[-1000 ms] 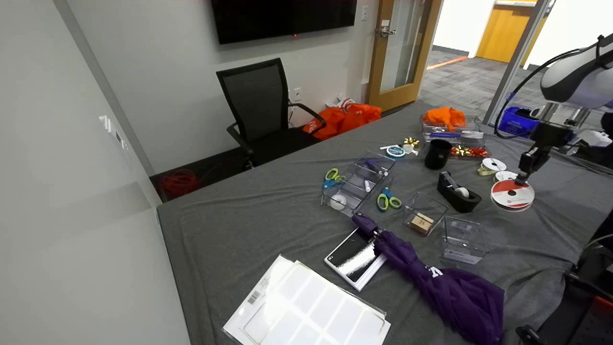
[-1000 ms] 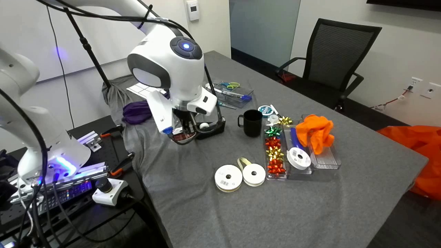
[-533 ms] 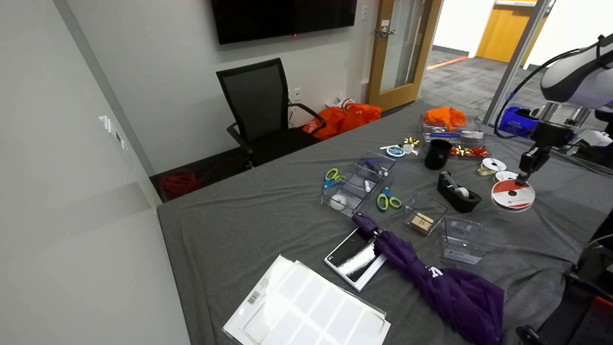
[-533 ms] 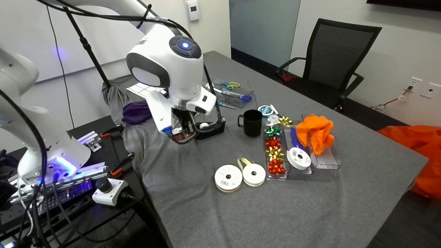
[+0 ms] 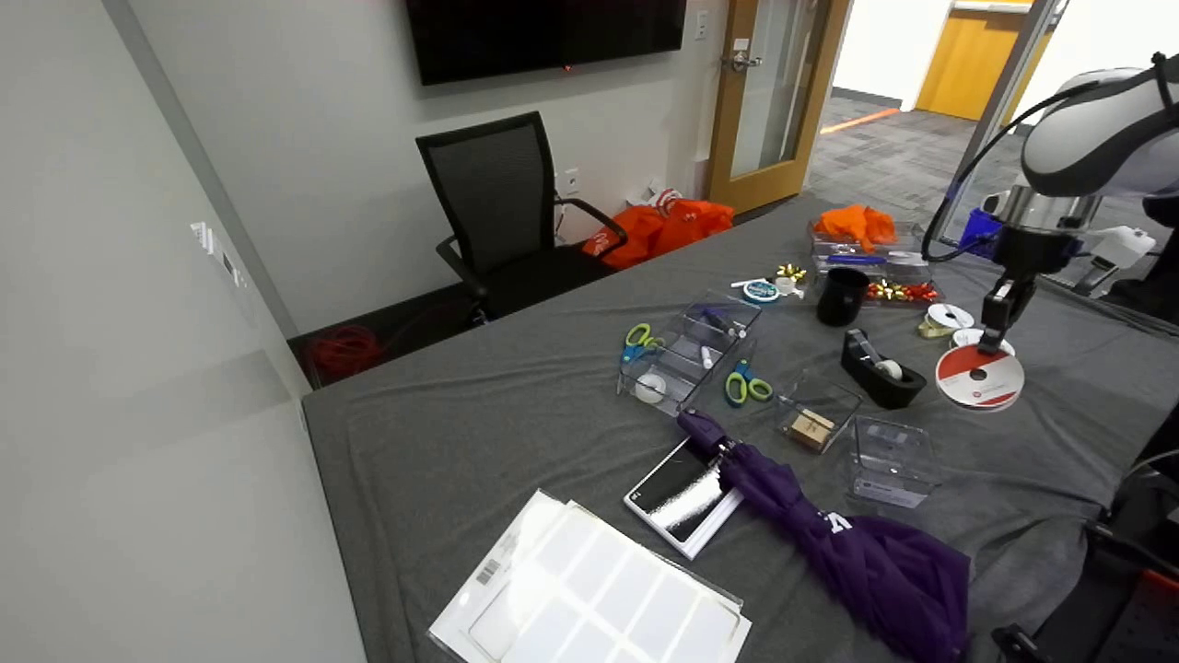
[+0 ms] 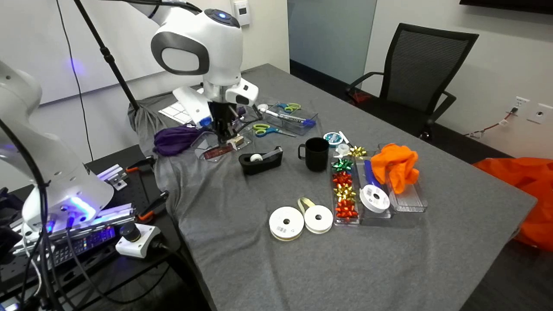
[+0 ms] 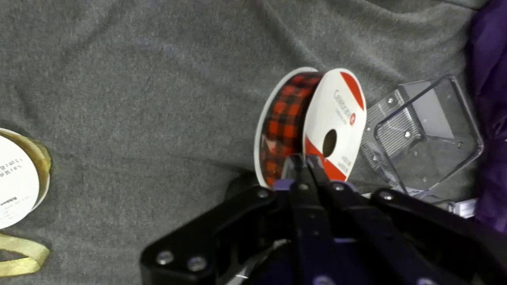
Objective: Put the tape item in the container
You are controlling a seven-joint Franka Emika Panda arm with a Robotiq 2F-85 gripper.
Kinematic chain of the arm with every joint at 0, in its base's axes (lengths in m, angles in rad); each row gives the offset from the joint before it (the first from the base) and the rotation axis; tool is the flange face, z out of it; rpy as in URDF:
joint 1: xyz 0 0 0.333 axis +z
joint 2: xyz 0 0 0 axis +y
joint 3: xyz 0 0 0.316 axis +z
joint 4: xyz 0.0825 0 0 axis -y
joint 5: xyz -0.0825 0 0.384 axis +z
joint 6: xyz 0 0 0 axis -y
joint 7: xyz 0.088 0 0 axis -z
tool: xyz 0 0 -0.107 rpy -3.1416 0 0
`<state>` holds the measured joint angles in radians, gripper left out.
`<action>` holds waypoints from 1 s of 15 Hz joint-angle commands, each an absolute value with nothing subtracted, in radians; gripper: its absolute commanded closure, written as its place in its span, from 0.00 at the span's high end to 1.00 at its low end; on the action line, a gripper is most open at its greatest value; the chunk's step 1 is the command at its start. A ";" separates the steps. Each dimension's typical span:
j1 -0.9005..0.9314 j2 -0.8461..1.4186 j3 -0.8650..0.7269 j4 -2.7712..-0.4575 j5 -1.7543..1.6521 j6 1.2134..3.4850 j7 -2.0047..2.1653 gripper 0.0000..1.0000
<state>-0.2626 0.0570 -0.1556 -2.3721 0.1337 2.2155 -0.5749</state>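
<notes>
Claw (image 7: 304, 160) closed on tape roll (image 7: 317, 122), gripping rim of red-and-white side. We see roll held near clear tray (image 7: 427, 136); tray sits on grey worktop (image 7: 138, 99), just beside purple umbrella (image 5: 857, 552).

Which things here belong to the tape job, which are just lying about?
Job: red-and-white roll; hand, gripping the roll; clear tray with white label, likely the container.

Lying about: tape dispenser; black mug; purple umbrella; white ribbon rolls; orange cloth.
</notes>
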 commanded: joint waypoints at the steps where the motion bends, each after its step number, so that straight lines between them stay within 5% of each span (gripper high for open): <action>1: -0.194 -0.007 -0.130 -2.413 0.113 2.164 -0.484 0.00; 15: -0.042 0.120 -0.038 -2.407 0.124 2.278 -0.161 0.00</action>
<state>-0.0498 0.0818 -0.0457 -2.4117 0.1462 2.2285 -0.2272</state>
